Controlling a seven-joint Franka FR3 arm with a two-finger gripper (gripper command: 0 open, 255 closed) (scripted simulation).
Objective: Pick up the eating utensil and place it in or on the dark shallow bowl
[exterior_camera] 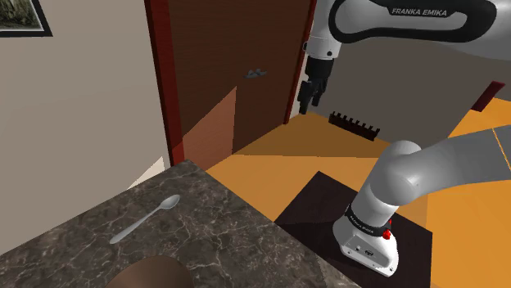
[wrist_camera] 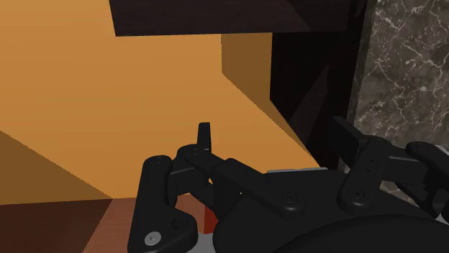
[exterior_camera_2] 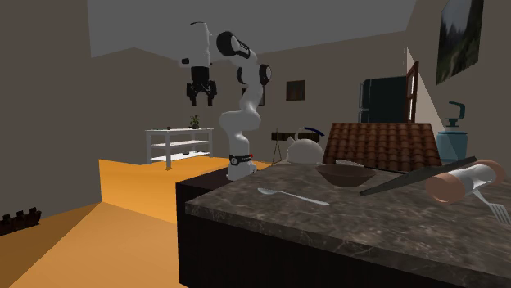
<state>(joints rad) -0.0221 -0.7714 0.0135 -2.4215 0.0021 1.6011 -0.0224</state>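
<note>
Spoon [exterior_camera: 146, 219]: lying flat on worktop [exterior_camera: 221, 245] near bowl [exterior_camera_2: 345, 175], scoop end pointing armward. Hand [exterior_camera: 308, 105]: hanging high over the floor, fingers apart, empty; spoon lying well below-left in shoulder view.

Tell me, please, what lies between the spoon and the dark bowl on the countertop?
Bare stretch: in the second exterior view, marbled countertop alone runs from the spoon to the dark shallow bowl.

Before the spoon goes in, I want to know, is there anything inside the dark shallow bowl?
Nothing rises above the rim of the bowl, but its near wall hides the bottom. The spoon lies on the counter outside it.
</note>
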